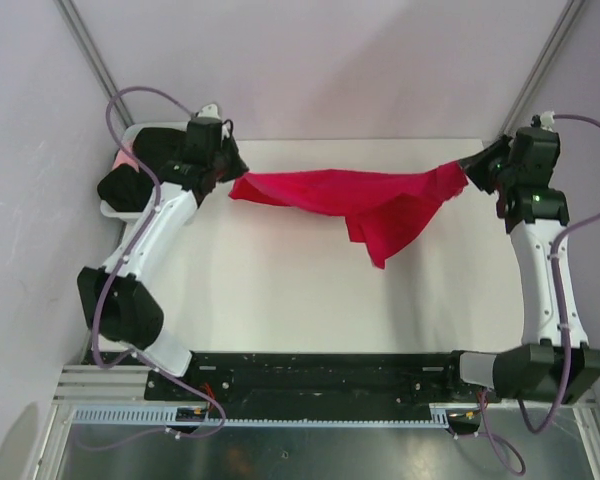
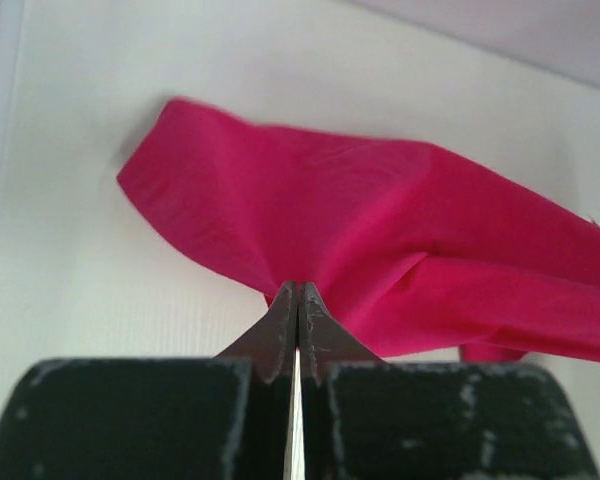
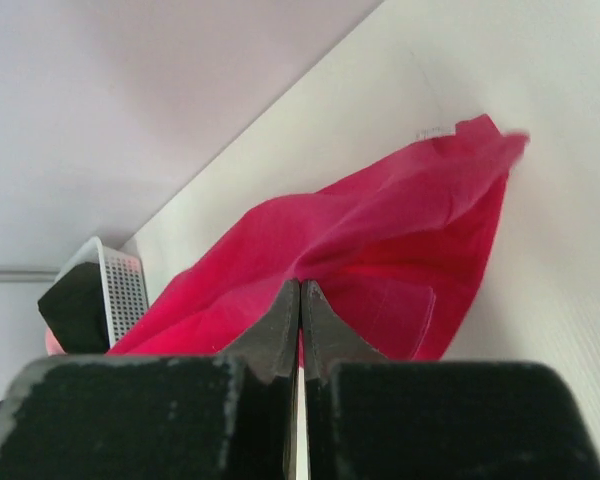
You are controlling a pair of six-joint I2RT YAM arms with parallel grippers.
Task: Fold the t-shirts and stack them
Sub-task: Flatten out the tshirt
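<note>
**Fig.** Red t-shirt held between two arms over the worktop.

Nearest the arm bases lies the white worktop (image 1: 300, 310). Above its far half, the red t-shirt (image 1: 340, 192) spans the gap as a sagging band. A loose fold droops toward the near side, right of centre (whether it touches the surface cannot be told).

The left end effector (image 2: 297, 290) is fully closed on a small pinch of cloth at the shirt's left end. The right end effector (image 3: 300, 287) is closed likewise on the right end.

Farthest, at the rear left corner, black t-shirts (image 1: 130, 185) sit in a white basket (image 1: 110, 210).

Probable hazards:
- A thin pinch may slip out if the arms draw further apart.
- The drooping fold may land crumpled if the shirt is lowered slack.
- The left arm, just beside the basket, may catch it.
</note>
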